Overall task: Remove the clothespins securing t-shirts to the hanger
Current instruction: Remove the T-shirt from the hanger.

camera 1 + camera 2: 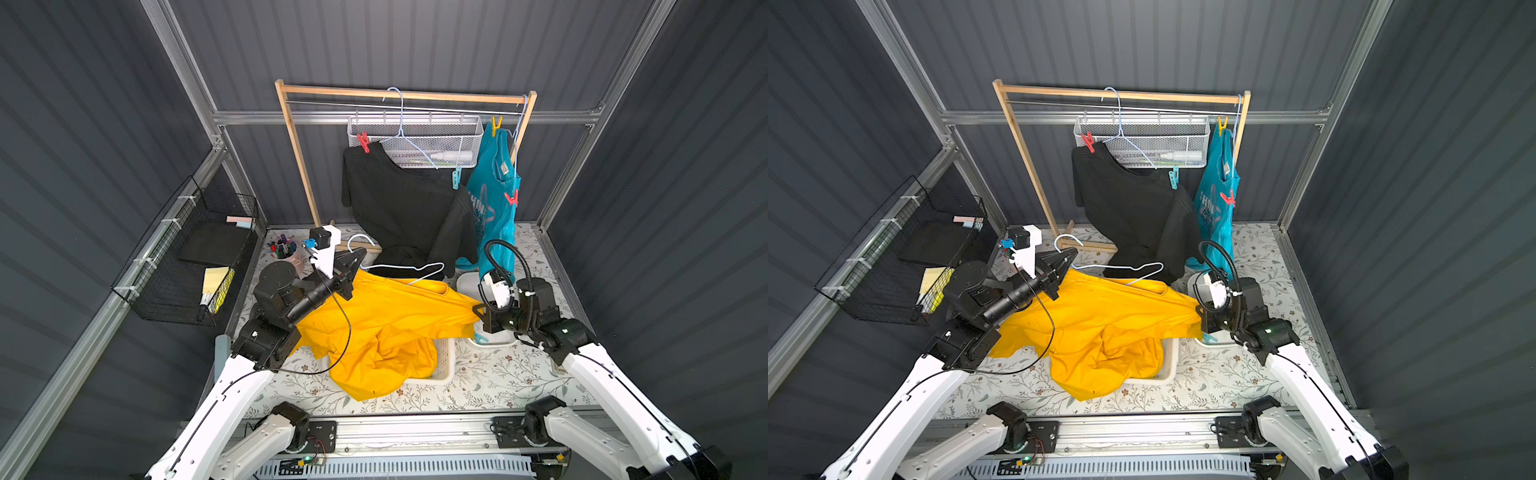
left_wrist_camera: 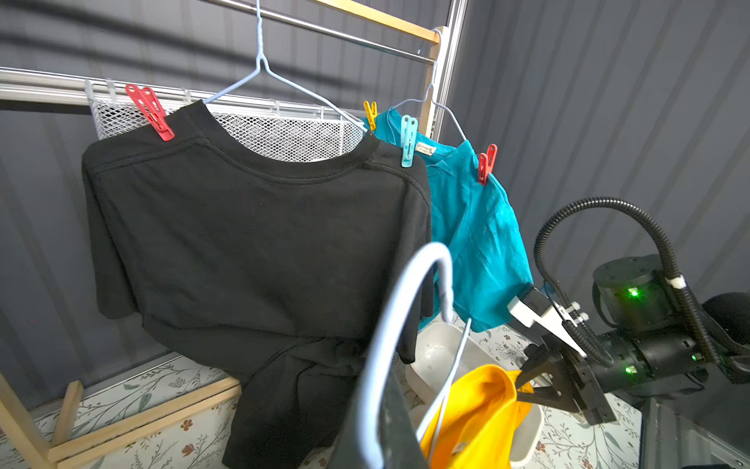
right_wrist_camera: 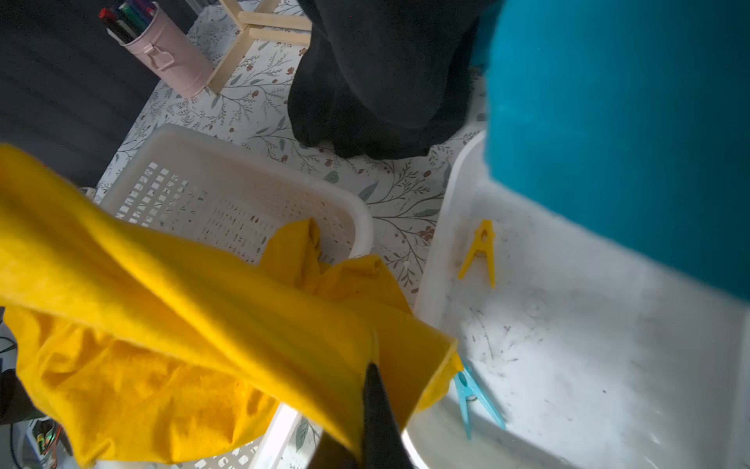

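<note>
Left arm (image 1: 232,386): rises from front left of yellow shirt (image 1: 395,324), elbow bent, black forearm slanting up and back over shirt's left edge. Left hand (image 1: 358,259): at shirt's rear left corner, clamped on pale blue hanger (image 2: 432,251) below its hook. Right arm (image 1: 602,374): comes in from front right of shirt, wrist tilted down, pointing left. Right hand (image 1: 478,311): at shirt's right end, pinched tight on cloth edge; one dark finger (image 3: 377,406) overlaps yellow fold.
</note>
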